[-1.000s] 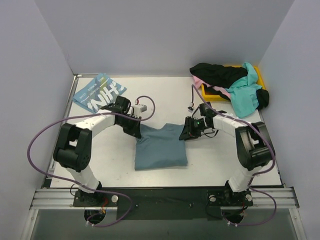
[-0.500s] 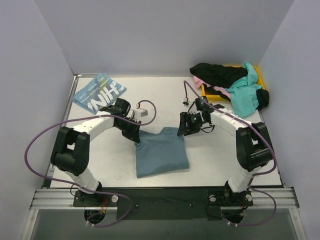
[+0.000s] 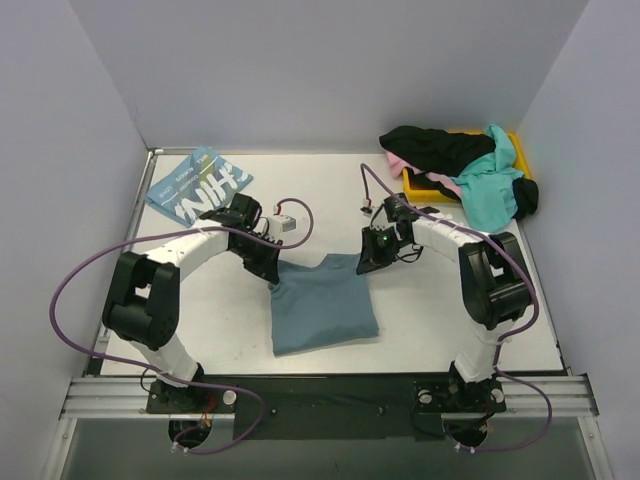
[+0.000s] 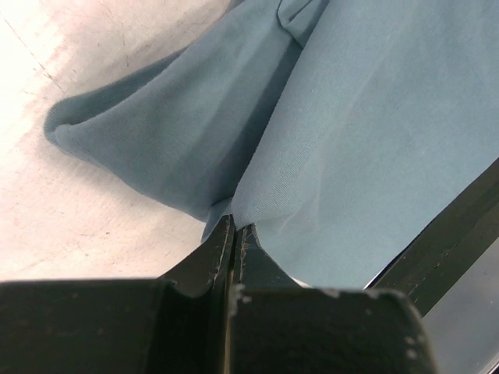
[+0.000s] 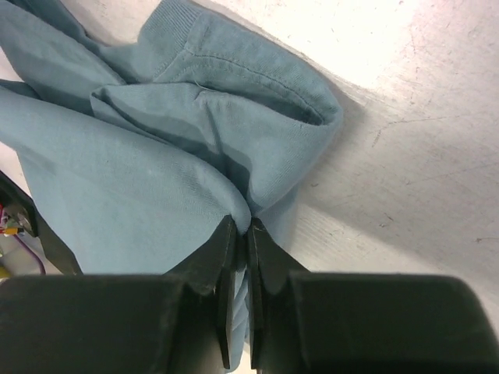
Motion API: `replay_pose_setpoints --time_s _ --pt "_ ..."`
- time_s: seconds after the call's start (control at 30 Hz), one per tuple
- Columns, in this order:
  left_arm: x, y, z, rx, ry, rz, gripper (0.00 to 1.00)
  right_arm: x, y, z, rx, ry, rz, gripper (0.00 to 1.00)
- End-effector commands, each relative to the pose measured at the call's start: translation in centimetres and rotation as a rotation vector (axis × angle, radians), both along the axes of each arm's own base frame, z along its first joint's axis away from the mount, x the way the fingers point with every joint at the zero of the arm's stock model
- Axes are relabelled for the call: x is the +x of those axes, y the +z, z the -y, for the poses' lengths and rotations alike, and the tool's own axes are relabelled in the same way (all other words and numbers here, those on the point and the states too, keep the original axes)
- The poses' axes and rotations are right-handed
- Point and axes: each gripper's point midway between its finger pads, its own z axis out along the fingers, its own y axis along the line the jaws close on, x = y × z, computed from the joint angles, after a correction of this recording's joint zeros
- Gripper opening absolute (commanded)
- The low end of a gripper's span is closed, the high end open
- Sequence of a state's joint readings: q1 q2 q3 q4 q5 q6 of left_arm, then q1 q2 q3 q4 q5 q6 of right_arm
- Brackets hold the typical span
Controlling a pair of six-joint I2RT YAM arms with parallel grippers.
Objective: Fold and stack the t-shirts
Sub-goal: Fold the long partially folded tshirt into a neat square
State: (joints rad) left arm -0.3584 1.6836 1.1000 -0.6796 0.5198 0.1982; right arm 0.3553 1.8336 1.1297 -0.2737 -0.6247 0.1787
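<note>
A plain slate-teal t-shirt (image 3: pixel 322 305) lies folded in the middle of the table. My left gripper (image 3: pixel 270 272) is shut on its far left corner; the pinched cloth (image 4: pixel 312 156) shows in the left wrist view. My right gripper (image 3: pixel 368 262) is shut on its far right corner, with bunched cloth (image 5: pixel 195 132) above the jaws. A folded light-blue t-shirt with white letters (image 3: pixel 197 186) lies at the far left. Black (image 3: pixel 435 148), pink (image 3: pixel 398 162) and bright turquoise (image 3: pixel 492 190) t-shirts are heaped at the far right.
A yellow plastic bin (image 3: pixel 516 150) sits under the heap at the far right corner. Purple cables loop from both arms over the table. White walls close in the left, back and right sides.
Both grippers have moved only slightly with the teal shirt's far corners. The shirt has slid and turned slightly. The right gripper has also turned a little.
</note>
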Motion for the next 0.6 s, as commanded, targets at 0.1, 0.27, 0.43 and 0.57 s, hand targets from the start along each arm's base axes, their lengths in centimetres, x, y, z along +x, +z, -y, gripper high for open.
replay_pose_setpoints --time_s 0.1,0.27,0.43,0.57 --pt "2.3 5.5 0.1 -0.013 -0.036 0.149 0.00 0.2 5.0 0.2 0.028 -0.010 0.108 0.00" --pt "1.9 4.8 0.1 -0.016 -0.035 0.126 0.00 0.3 4.0 0.3 0.013 -0.019 0.068 0.10" --pt "2.4 3.7 0.4 -0.015 -0.026 0.117 0.00 0.5 2.1 0.1 -0.005 -0.015 0.021 0.21" --pt "2.9 3.1 0.5 -0.006 -0.022 0.113 0.00 0.7 2.1 -0.3 -0.023 -0.020 0.033 0.30"
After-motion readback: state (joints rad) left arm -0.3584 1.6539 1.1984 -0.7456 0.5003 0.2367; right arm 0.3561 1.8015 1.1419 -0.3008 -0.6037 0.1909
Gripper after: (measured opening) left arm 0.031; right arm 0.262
